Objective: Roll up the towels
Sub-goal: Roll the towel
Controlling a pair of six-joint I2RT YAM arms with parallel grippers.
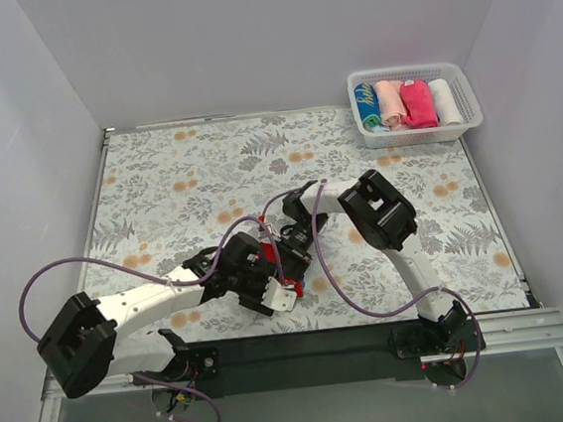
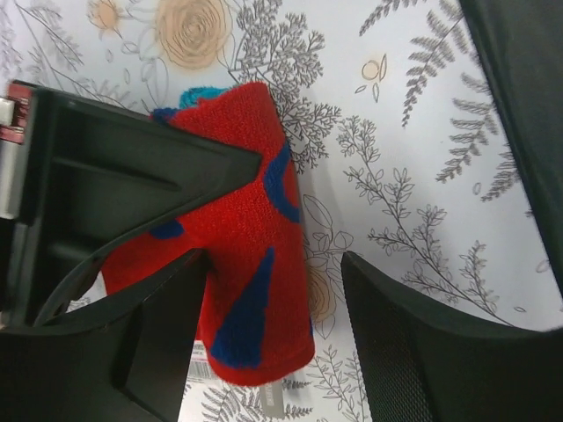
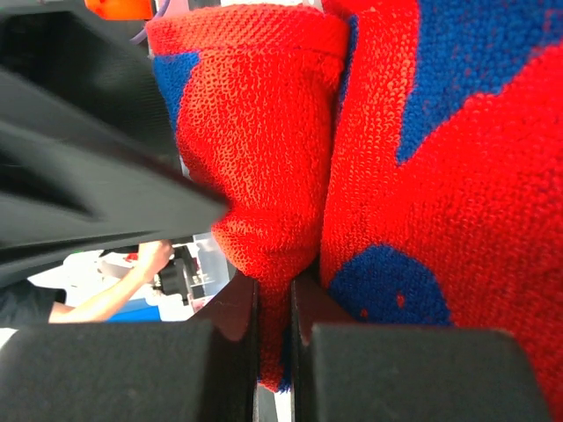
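Close to the near edge of the table (image 1: 158,173), about midway between its left and right edges, the two arms meet over the red towel (image 2: 255,264). This towel is wound into a short, thick roll. Blue shapes mark its red pile, and a little teal shows at one end.

The left hand (image 2: 274,256) is spread wide around the roll. The left finger touches the roll's side. The right finger stands apart from it, with patterned cloth showing in the gap. This hand grips nothing.

The right hand (image 3: 274,294) is pinched tight on a fold of the same towel. Red cloth fills the thin slit between its two fingers and bulges above them. In the left wrist view, a black part of that arm lies across the upper left of the roll.

Whether the roll rests on the table or hangs just above it, I cannot tell.

At the far right corner of the table sits a white slotted basket (image 1: 416,136). It holds four rolls side by side:
- a blue-and-teal roll (image 1: 367,105)
- a pale pink roll (image 1: 391,103)
- the hot-pink towel (image 1: 417,103)
- a white roll (image 1: 445,101)

The basket is well apart from both hands.
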